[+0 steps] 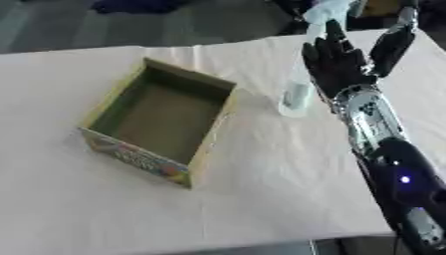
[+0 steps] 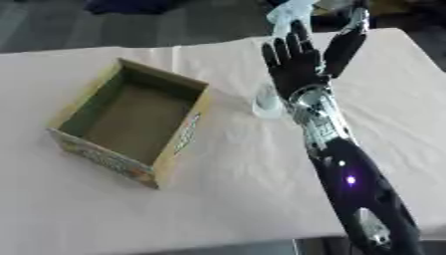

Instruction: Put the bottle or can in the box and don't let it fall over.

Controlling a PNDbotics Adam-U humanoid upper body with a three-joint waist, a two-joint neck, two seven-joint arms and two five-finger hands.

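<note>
**Q:** Left eye view: what does the figure show, and where is the task's thing?

**A:** A clear plastic bottle [image 1: 297, 92] stands upright on the pale cloth-covered tabletop [image 1: 261, 189], to the right of an open cardboard box [image 1: 161, 119] and apart from it. The box sits mouth up, empty as far as can be seen, with printed colours on its near outer wall.

**Q:** How is the right hand placed?

**A:** The right hand [image 1: 335, 62] comes in from the lower right on a long black and silver arm [image 1: 383, 149]. Its palm faces the camera, and its fingers are straight and spread, pointing away from the robot. It stands just beside the bottle, on the bottle's right, and partly covers it. Whether it touches the bottle cannot be told. It holds nothing.

**Q:** Why that posture?

**A:** Judged from the task, a wide hand set alongside an upright bottle suits a side grasp around the body. This would keep the bottle vertical for the carry to the box.

**Q:** And the left hand?

**A:** It shows in neither view.

**Q:** How far along is the task?

**A:** It appears early: the bottle is not yet grasped, and the box waits to its left. The likely risk is a nudge from the fingers tipping the light bottle before they close.
</note>
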